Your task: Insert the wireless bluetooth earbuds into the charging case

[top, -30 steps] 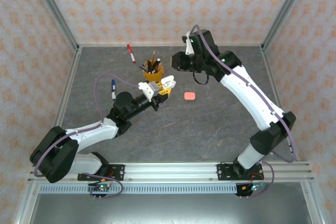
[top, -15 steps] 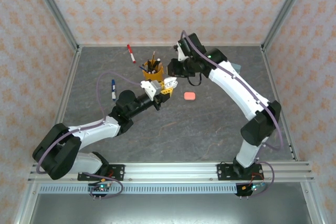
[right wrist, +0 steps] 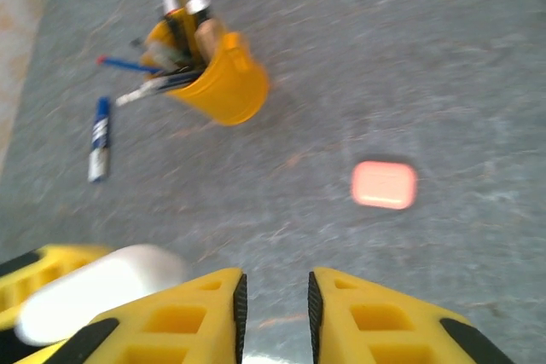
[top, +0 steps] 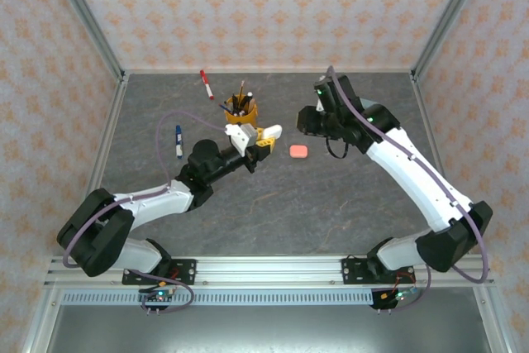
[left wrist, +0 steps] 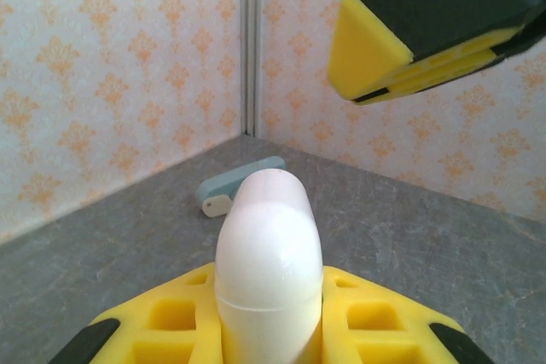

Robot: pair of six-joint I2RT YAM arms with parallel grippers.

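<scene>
Currently I read this as the right hand drawing back after shutting the lid. The left jaws are clamped tight on the white charging case (left wrist: 269,253) and hold it off the worktop (top: 331,204), just right of the yellow pen cup (top: 241,112), rounded end up. Its seam looks closed to me, so I judge that the lid is shut. The pink case (top: 299,151) lies flat on the worktop, further right of the cup and a little nearer me. My right jaws hang right of the cup, apart from the white case and beyond the pink one. They stand nearly together with a narrow slit, and only the worktop shows in that slit. Nothing is pinched there. Next I would lower the closed white case to the worktop, with the left grip kept firm. The left arm (top: 157,200) stretches low towards the cup, and the right arm (top: 413,171) arches high with its wrist tipped down and cupward.
</scene>
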